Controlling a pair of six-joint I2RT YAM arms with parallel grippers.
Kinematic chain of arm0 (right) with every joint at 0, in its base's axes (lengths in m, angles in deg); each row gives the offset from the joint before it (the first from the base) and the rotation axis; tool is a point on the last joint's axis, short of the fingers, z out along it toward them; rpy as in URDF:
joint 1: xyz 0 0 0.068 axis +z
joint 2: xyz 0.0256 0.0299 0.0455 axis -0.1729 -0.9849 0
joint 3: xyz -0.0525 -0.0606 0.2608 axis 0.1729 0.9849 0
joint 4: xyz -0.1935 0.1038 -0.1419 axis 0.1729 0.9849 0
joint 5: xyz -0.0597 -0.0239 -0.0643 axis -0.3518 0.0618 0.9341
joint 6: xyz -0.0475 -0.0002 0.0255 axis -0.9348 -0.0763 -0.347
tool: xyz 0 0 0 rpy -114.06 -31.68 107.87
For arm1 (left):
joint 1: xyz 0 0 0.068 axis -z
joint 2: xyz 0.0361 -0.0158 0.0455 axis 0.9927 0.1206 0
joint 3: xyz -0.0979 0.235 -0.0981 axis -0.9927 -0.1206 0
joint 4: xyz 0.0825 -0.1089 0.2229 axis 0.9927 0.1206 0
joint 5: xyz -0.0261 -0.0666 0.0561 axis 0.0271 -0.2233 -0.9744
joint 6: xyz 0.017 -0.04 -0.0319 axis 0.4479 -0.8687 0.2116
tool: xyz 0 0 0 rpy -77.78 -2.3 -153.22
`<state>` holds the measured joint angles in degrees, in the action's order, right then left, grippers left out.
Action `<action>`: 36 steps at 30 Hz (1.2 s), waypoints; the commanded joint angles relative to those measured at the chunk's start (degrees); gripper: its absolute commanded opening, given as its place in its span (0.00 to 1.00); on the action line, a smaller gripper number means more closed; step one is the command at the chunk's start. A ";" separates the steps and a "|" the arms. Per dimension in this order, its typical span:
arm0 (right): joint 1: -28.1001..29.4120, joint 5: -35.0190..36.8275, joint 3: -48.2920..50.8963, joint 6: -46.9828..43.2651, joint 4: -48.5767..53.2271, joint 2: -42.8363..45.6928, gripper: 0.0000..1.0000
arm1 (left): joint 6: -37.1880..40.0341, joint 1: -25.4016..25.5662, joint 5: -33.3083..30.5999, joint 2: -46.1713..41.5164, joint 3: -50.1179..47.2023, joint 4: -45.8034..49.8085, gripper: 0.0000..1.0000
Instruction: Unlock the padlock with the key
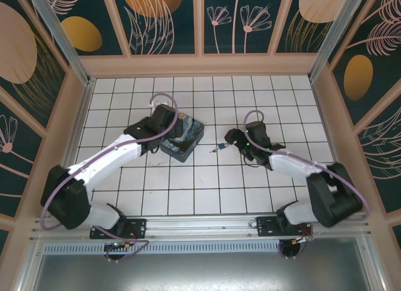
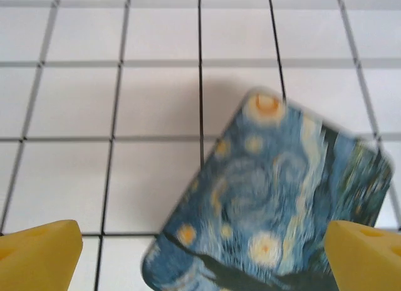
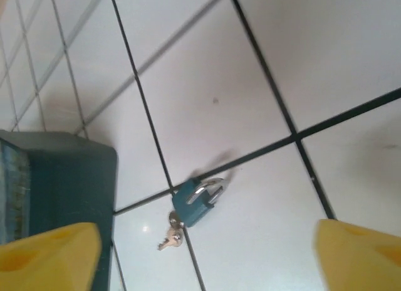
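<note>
A tiny padlock (image 3: 197,202) with a blue body and silvery shackle lies on the white tiles, and small keys (image 3: 171,231) hang at its base. In the top view the padlock (image 1: 220,147) sits just left of my right gripper (image 1: 230,140). The right gripper (image 3: 203,256) stands open, its yellow fingertips (image 3: 47,253) wide apart with the lock ahead between them, untouched. My left gripper (image 1: 168,123) hovers over the starry-night box (image 1: 183,138). It is open too, yellow fingertips (image 2: 37,256) spread to either side of the box lid (image 2: 276,203).
The painted box (image 3: 53,203) stands a short way left of the padlock. Wooden walls with floral panels (image 1: 200,21) ring the tiled floor (image 1: 200,184). A metal rail (image 1: 200,231) runs along the near edge by the arm bases.
</note>
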<state>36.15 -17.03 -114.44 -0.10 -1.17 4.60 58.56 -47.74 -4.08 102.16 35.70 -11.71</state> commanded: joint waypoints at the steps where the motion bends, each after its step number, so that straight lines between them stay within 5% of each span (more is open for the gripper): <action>1: -3.43 7.68 -4.67 -5.45 10.76 8.03 0.97 | 0.63 -4.50 -4.26 -5.46 1.67 1.07 0.99; 6: -9.19 25.18 -10.13 -14.12 14.56 14.73 0.99 | 5.66 -9.56 -10.58 -12.73 -2.61 -8.50 0.99; 10: -12.19 39.30 -3.44 -26.56 -1.78 17.99 0.99 | 12.00 -12.89 -12.06 -16.97 -12.64 -22.90 0.99; 15: -18.04 36.14 2.97 -35.01 -12.81 15.02 0.99 | 18.55 -16.60 -12.74 -21.06 -28.42 -44.50 0.99; 21: -20.57 29.95 16.02 -41.53 -37.93 8.30 0.99 | 20.12 -23.00 -8.47 -20.03 -41.26 -61.35 0.99; 26: -21.00 24.30 23.47 -45.64 -56.91 0.94 0.99 | 25.25 -23.87 -6.95 -12.04 -48.20 -79.64 0.99; 29: -22.05 16.38 23.60 -48.28 -59.80 -0.08 0.99 | 26.83 -25.93 -2.25 -3.81 -51.13 -91.44 0.99; 32: -23.29 6.21 24.54 -53.33 -63.77 -1.41 0.95 | 27.42 -28.62 2.65 1.15 -49.32 -93.79 0.99; 36: -25.09 4.40 29.15 -53.08 -83.83 -12.45 0.92 | 24.60 -32.34 7.96 7.58 -50.04 -100.51 0.99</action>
<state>12.53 -6.74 -88.25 -50.63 -67.70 -1.28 83.85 -78.47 -1.94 107.40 -14.58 -102.39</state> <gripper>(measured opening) 0.937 0.987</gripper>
